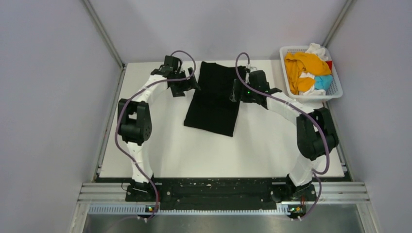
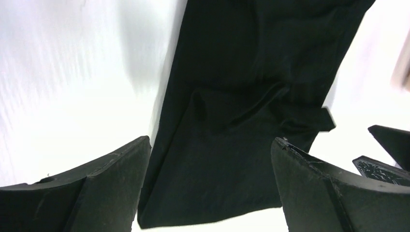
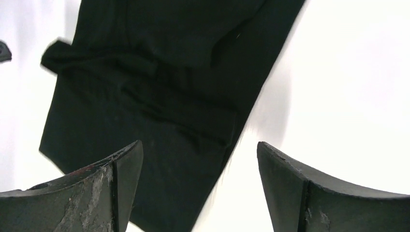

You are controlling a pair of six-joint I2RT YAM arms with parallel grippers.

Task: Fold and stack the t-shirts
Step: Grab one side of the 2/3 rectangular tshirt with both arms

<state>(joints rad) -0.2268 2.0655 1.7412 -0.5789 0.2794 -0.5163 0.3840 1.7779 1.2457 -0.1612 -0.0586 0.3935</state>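
Observation:
A large black t-shirt [image 1: 214,97] lies on the white table, folded lengthwise into a long strip running from the far edge toward the middle. My left gripper [image 1: 187,85] is open and empty just beside its left edge near the far end. My right gripper [image 1: 239,91] is open and empty at its right edge. The left wrist view shows the black shirt [image 2: 241,106] between and beyond my open fingers. The right wrist view shows the shirt [image 3: 154,96] with its right edge between the fingers. Orange [image 1: 303,65], white [image 1: 317,49], light blue [image 1: 323,81] and red [image 1: 329,64] shirts lie bunched in the basket.
A white plastic lattice basket [image 1: 337,90] stands at the far right corner of the table [image 1: 194,155]. Grey walls close in the left, back and right sides. The arm bases sit on a black rail at the near edge.

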